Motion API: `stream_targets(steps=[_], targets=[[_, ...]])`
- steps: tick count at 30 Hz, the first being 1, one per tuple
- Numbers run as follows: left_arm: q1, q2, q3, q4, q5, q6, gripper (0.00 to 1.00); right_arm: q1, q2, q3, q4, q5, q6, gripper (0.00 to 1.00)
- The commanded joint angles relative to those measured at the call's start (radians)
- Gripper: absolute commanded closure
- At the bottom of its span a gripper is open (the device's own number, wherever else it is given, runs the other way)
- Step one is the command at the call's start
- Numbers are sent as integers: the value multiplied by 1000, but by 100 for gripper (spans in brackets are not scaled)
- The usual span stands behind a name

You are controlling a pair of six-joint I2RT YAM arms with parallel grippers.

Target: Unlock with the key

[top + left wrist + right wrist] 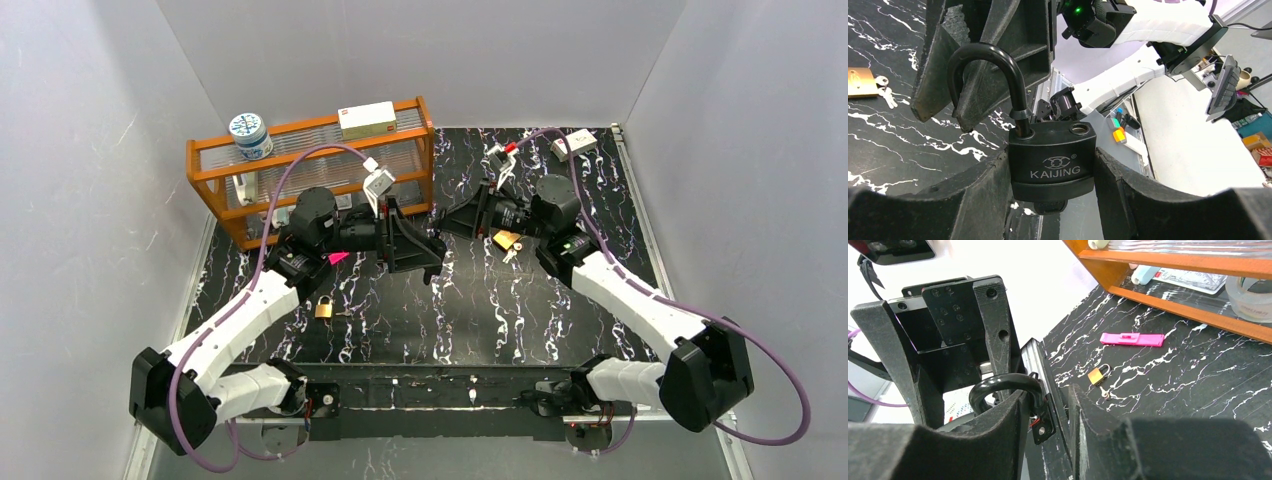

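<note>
A black KAIJING padlock is clamped by its body between the fingers of my left gripper, held above the table. Its shackle is sprung open, with one leg out of its hole. A black key head sticks out of the lock's underside. My right gripper faces the left one at table centre. It is open, and its fingers straddle the shackle. The lock body is hidden in the right wrist view.
An orange shelf at back left carries a jar and a box. A brass padlock with keys lies under the right wrist. Another brass padlock and a pink strip lie on the left. A white box sits at the back right.
</note>
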Motion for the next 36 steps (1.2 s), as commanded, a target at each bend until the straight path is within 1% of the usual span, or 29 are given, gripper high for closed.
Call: stream_targets(steps=[1, 2, 4, 6, 8, 10, 13, 15, 18, 19, 20, 22, 25, 26, 27, 28, 31, 33, 36], targets=[[-13, -22, 7, 90, 36, -35, 100, -17, 19, 27, 92, 29, 6, 56], [-13, -19, 16, 38, -1, -7, 100, -16, 9, 19, 95, 27, 6, 52], [-13, -13, 47, -80, -71, 64, 100, -16, -17, -3, 73, 57, -5, 39], [-13, -13, 52, -122, -143, 79, 100, -19, -49, -20, 15, 100, -38, 30], [-13, -16, 51, -138, -185, 89, 100, -28, -72, -39, -37, 126, -44, 24], [-13, -15, 51, -143, -227, 76, 100, -31, -90, -53, -79, 121, -45, 21], [-13, -4, 56, -143, -260, 61, 100, -32, -134, -105, -97, 126, -42, 19], [-13, 5, 62, -161, -294, 60, 100, -31, -173, -126, -127, 159, -50, 19], [-13, 32, 90, -282, -418, 77, 100, -32, -214, -132, -203, 234, -58, 19], [-13, 49, 105, -345, -477, 79, 100, -32, -222, -131, -235, 279, -58, 19], [-13, 74, 124, -409, -574, 76, 100, -32, -229, -130, -269, 329, -58, 19], [-13, 141, 186, -522, -667, 67, 100, -32, -228, -126, -339, 434, -57, 19], [-14, 257, 225, -593, -714, 34, 100, -31, -211, -119, -453, 613, -26, 20], [-20, 287, 234, -600, -722, 23, 100, -32, -207, -117, -485, 644, -12, 21], [-31, 314, 245, -611, -735, 17, 100, -32, -206, -117, -512, 695, 1, 21], [-46, 338, 262, -631, -779, 13, 100, -31, -208, -118, -532, 723, 12, 21], [-145, 406, 334, -719, -1001, 1, 100, -32, -236, -141, -558, 766, 34, 21], [-209, 456, 369, -738, -1107, -24, 100, -33, -256, -163, -560, 793, 43, 21], [-260, 536, 396, -739, -1154, -87, 100, -35, -276, -183, -581, 833, 62, 22]])
